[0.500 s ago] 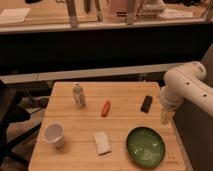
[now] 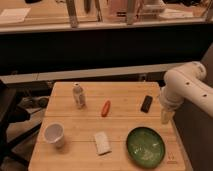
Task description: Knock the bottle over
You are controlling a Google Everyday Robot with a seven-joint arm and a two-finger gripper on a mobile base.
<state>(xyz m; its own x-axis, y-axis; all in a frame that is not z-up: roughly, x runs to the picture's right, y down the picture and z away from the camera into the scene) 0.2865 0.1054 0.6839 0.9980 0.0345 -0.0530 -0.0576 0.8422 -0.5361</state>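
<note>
The bottle [image 2: 78,95] stands up at the back left of the table [image 2: 125,126]. My gripper [image 2: 166,116] hangs at the table's right edge, wide open and empty. I think I'm just starting, so next I reach across and push it.

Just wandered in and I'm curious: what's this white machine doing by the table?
A robot arm reaches in from the right of a wooden table. Its end effector hangs at the table's right edge, empty, near a green bowl. The small bottle it should knock over stands upright across the table at the far left, untouched. A cup and an orange carrot-like thing also sit there.
</note>
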